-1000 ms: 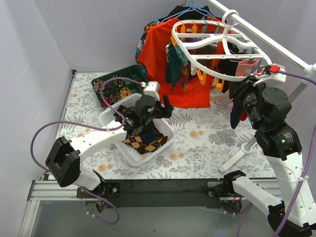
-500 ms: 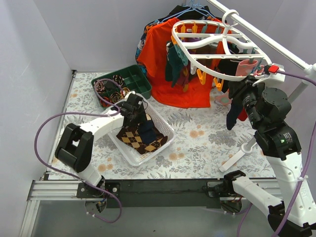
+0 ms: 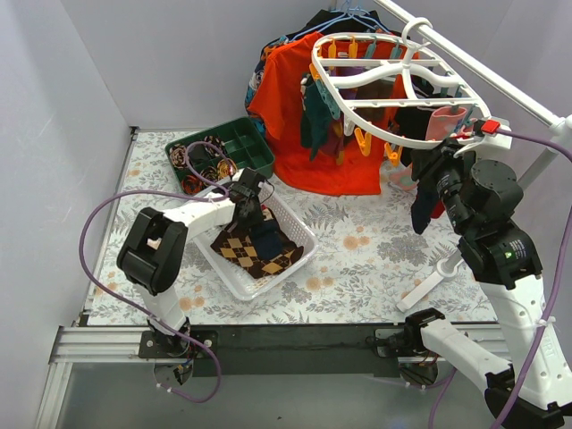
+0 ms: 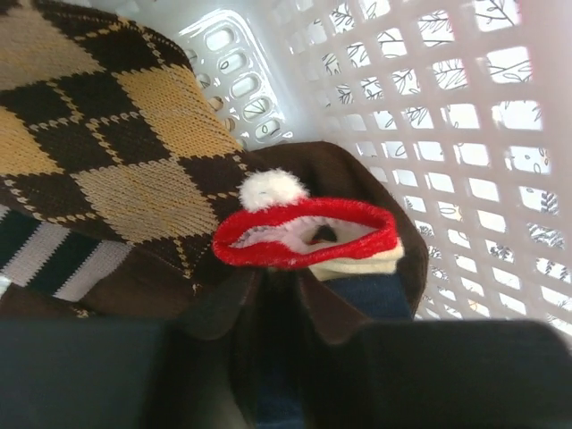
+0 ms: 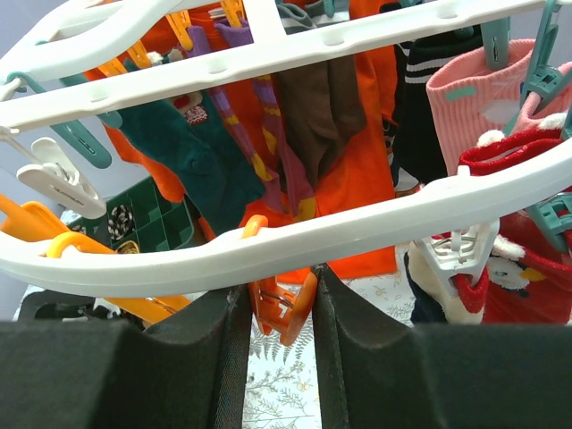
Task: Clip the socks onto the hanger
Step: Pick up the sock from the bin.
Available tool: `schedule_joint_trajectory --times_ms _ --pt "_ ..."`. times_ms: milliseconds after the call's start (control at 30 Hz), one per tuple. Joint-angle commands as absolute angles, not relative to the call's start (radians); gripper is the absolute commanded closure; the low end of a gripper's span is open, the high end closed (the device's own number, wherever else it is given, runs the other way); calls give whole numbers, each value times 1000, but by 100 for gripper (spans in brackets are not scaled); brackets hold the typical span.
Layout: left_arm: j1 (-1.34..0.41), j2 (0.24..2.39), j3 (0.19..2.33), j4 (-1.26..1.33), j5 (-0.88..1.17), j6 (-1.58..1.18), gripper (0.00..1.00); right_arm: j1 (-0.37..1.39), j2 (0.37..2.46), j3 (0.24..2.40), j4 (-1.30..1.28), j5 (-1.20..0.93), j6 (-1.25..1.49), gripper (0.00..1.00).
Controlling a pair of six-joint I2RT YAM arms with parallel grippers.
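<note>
Left hand [image 3: 248,213] down among the socks [image 4: 116,152] in the basket [image 4: 465,134]; grip unclear.
Right hand [image 5: 281,308] pinches an orange clip [image 5: 266,315] on the hanger [image 5: 268,243].

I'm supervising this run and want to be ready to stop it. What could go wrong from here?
The left gripper sits low in the basket, where the red-cuffed sock lies on a brown sock beside the argyle sock; closing may lift several at once.
The right gripper flanks an orange clip under the rim of the hanger; pushing there might swing it.
</note>
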State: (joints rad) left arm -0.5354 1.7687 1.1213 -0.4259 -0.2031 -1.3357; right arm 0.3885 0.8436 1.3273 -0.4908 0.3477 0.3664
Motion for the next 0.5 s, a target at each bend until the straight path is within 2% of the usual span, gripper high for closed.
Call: schedule_joint_trajectory --times_ms 0,33,67,167,367,467 --pt "-535 1660 1115 -426 -242 -1333 90 391 830 1327 -459 347 356 99" --pt "-534 1643 1114 -426 -250 -1321 93 391 828 1325 -459 347 357 99" --pt "-534 1623 1112 -428 -262 -1313 100 393 830 1327 -459 347 356 99" --pt "-535 1554 1120 -442 -284 -1289 100 391 828 1328 -460 344 356 99" --pt "-535 1460 1146 -471 -264 -1241 98 391 827 1333 -459 342 354 99" --pt "-535 1424 1141 -468 -262 -1215 89 391 828 1333 -459 339 356 99"
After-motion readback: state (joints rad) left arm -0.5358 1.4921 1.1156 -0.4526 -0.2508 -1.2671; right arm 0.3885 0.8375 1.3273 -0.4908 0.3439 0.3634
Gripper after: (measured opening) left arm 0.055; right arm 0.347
